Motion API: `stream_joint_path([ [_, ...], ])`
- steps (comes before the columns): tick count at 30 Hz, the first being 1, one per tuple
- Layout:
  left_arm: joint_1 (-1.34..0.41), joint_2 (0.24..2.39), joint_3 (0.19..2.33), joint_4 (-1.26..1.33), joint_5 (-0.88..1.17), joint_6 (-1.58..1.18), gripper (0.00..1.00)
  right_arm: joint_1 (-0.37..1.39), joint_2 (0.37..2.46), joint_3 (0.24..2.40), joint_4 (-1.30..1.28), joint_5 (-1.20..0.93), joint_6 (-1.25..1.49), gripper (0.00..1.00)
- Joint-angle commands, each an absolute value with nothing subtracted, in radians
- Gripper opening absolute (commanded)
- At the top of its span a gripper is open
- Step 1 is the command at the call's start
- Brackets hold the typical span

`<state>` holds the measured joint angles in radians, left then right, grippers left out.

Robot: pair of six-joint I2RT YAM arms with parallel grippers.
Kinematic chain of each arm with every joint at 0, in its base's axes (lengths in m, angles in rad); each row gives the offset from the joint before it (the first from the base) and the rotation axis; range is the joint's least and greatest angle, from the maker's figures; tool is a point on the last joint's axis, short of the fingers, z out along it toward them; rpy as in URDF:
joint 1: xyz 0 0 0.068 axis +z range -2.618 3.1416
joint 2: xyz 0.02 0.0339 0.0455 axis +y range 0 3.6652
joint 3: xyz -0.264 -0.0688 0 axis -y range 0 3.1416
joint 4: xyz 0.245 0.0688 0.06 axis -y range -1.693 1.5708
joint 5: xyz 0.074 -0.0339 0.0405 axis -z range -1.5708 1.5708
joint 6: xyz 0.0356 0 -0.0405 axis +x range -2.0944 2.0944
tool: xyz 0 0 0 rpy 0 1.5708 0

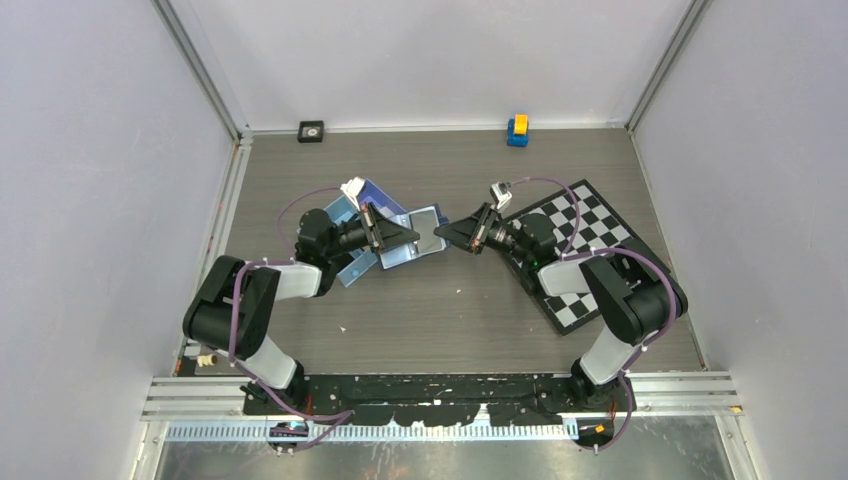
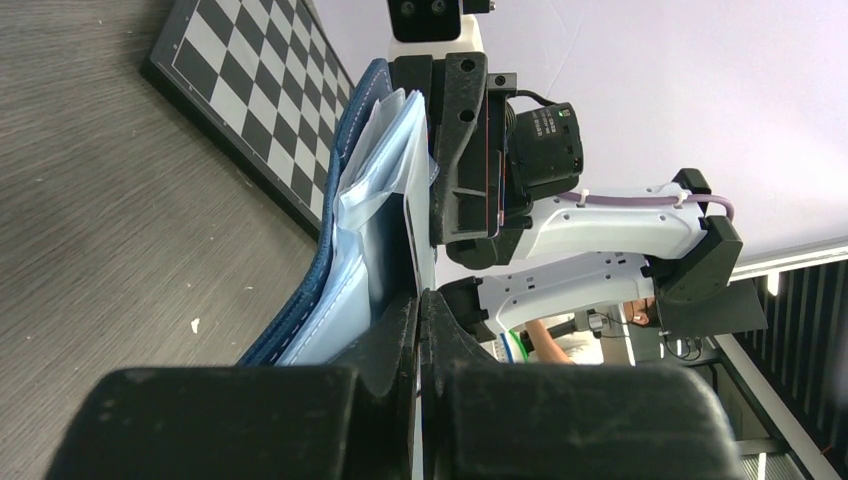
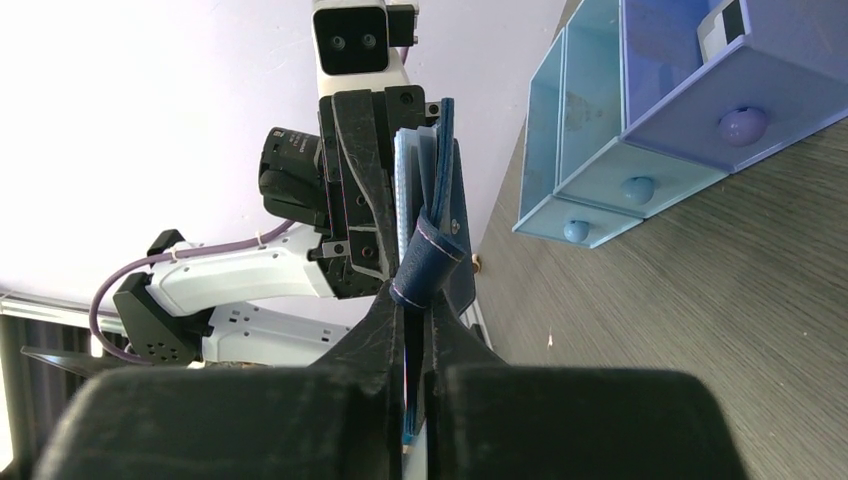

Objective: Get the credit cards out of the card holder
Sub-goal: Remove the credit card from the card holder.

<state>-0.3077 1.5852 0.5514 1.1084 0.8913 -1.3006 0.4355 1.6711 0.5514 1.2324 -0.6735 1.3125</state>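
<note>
The navy card holder (image 1: 428,231) is held in the air between my two grippers at mid table. My left gripper (image 1: 411,236) is shut on its pale-blue inner leaf; in the left wrist view (image 2: 420,300) the holder (image 2: 335,225) stands on edge, fanned open. My right gripper (image 1: 448,238) faces it from the right. In the right wrist view (image 3: 410,300) it is shut on the holder's edge. The holder's navy tab (image 3: 430,262) curls over the right fingertips.
The light-blue three-compartment tray (image 1: 362,208) lies under my left arm and shows in the right wrist view (image 3: 600,130). A chessboard (image 1: 590,250) lies under my right arm. A yellow-and-blue block (image 1: 517,130) and a small black square (image 1: 311,131) sit at the back wall.
</note>
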Motion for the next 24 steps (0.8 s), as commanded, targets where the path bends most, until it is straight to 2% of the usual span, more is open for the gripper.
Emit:
stream_joint_path([
  [1,-0.265,1.59,0.561,1.117,0.885,-1.275,0.0,0.387,1.645,0.586,1.336,-0.668,1.327,0.12],
  [5,-0.268,1.594,0.566,1.114,0.889,-1.275,0.0,0.407,1.644,0.598,1.327,-0.68,1.311,0.32],
  [8,-0.273,1.599,0.57,1.111,0.893,-1.275,0.0,0.418,1.626,0.602,1.272,-0.676,1.276,0.39],
  [15,-0.287,1.605,0.583,1.103,0.903,-1.272,0.0,0.452,1.619,0.648,1.1,-0.677,1.194,0.45],
  [19,-0.297,1.608,0.593,1.103,0.909,-1.272,0.0,0.453,1.635,0.657,1.093,-0.681,1.2,0.4],
  [24,-0.311,1.616,0.605,1.103,0.921,-1.273,0.0,0.458,1.65,0.67,1.092,-0.699,1.21,0.39],
])
